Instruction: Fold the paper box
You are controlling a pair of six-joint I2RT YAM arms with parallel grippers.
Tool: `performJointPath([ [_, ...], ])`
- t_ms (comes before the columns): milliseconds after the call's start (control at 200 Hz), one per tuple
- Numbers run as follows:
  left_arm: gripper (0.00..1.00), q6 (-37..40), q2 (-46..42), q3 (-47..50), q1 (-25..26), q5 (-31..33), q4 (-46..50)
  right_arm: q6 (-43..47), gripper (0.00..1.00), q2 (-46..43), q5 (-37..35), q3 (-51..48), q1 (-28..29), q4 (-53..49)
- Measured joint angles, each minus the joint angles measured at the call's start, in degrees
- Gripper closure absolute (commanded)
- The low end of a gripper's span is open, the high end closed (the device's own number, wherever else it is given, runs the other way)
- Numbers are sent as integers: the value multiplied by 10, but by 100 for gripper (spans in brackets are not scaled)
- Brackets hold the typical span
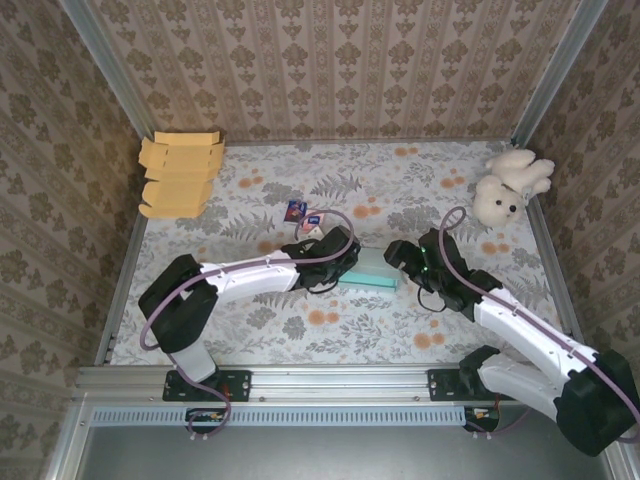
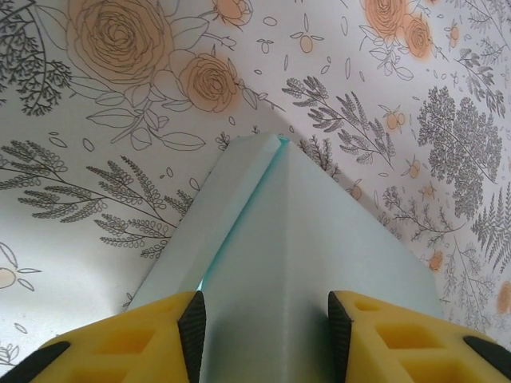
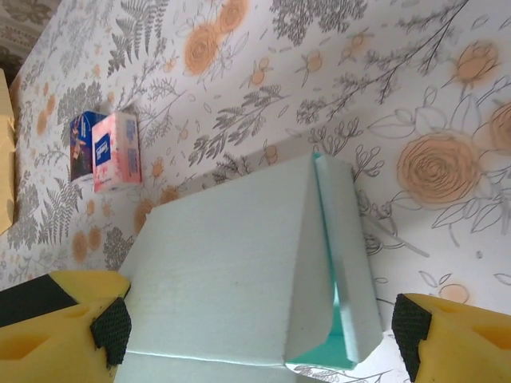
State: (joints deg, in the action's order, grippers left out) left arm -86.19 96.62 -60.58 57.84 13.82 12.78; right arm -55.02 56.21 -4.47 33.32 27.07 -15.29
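Two grippers meet at the pale teal paper box (image 1: pixel 372 270), which lies mid-way across the floral-patterned table (image 1: pixel 300 335). My left gripper (image 2: pixel 266 319) is part open over the box. My right gripper (image 3: pixel 262 331) straddles the box's open end, jaws wide. I judge we're mid-fold: next, the right should press that end flap in while the left steadies the box.

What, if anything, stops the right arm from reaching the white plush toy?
Probably nothing, so yes: only bare table lies between the open right end effector, straddling the teal paper box, and the white plush toy.
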Motion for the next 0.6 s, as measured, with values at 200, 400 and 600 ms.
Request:
performJointPath([
  [200,42,1,0,7,0,5,12,16,12,24,0,-4,7,3],
  [400,28,10,-7,18,0,14,36,20,12,57,-1,-20,21,14],
  [600,22,19,-25,32,0,17,52,24,12,90,-5,-20,33,30],
])
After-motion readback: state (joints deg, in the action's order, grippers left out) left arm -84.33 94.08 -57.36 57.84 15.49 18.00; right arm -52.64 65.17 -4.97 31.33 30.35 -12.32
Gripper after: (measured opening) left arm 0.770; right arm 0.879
